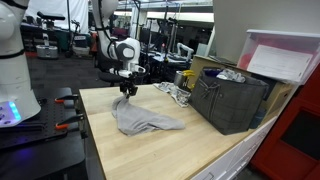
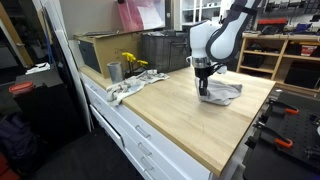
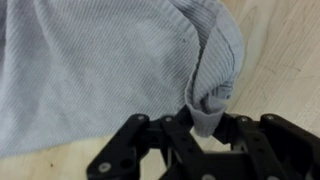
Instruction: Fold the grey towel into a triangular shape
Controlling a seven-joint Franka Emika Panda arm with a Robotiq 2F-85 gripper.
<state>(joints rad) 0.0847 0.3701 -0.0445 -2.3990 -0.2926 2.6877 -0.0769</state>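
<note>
Wrist view: a bunched corner of the grey towel (image 3: 100, 70) is seen pinched in the clenched end effector (image 3: 206, 118), low centre-right of frame, the rest spread across the upper left on the tabletop (image 3: 285, 60). Thin, soft, light cloth is judged limp; corners are best gripped

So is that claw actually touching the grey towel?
Touching. The wrist view shows the gripper pinching a bunched fold of the grey towel between its closed jaws.

Wrist view: grey towel (image 3: 100, 70) cut off top, left; tool (image 3: 205, 118) fingertips buried in fold.
</note>
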